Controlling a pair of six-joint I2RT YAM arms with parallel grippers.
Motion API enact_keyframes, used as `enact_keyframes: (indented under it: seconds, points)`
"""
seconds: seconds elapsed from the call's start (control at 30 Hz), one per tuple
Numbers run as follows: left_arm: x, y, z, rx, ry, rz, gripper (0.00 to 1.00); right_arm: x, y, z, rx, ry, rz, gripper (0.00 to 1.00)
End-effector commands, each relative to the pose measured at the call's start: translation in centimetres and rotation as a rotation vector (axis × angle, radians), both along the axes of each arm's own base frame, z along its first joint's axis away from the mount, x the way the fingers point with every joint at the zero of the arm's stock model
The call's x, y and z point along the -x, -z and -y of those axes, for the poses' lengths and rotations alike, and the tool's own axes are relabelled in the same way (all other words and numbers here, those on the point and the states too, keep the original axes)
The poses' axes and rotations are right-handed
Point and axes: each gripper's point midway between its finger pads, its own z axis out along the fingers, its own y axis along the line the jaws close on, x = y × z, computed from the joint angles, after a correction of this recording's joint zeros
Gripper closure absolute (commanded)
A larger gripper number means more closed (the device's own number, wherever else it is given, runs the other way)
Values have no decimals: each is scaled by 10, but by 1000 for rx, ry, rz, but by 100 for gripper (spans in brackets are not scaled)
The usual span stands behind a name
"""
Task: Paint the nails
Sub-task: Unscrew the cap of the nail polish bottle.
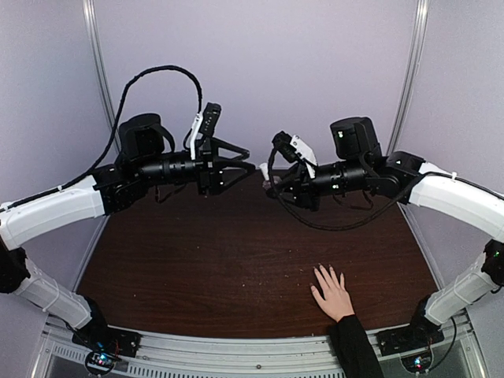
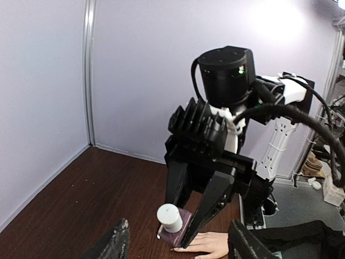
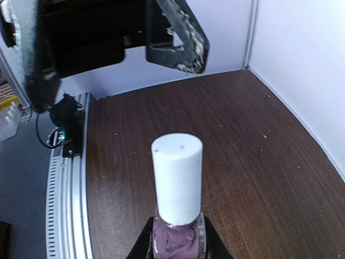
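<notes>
Clamping a small bottle (image 3: 177,178) of purple polish by its glass body, my right gripper (image 3: 178,243) holds it above the dark wooden table (image 1: 197,260), white cap on. My left gripper (image 1: 244,167) faces it, jaws parted and empty, near the cap without touching. Toward the table's front edge on the right, a person's hand (image 1: 332,293) lies flat with fingers spread; its nails (image 1: 320,270) are too small to make out.

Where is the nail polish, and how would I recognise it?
Look over the far side of the brown table, at the right gripper. It pinches a small bottle of purplish polish. Its white cylindrical cap sets it apart from the black gripper.
</notes>
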Motion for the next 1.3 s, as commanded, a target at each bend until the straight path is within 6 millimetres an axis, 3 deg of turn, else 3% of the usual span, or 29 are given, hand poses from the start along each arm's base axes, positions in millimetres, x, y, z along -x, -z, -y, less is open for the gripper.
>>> enact_keyframes:
  seconds: [0.0,0.17,0.37,0.87,1.27]
  points:
    - [35,-9,-5,-5,191,77,38,50,-30,-1,-97,-265,-18,100]
    - [67,-14,-9,11,369,151,41,85,-38,-5,-135,-479,-102,100]
    - [90,-22,-14,53,500,211,44,103,-49,-8,-196,-588,-164,100]
    - [104,-28,-4,49,631,215,48,117,-48,-22,-213,-700,-300,100]
    - [109,-22,5,46,677,213,62,123,-50,-26,-217,-740,-315,100]
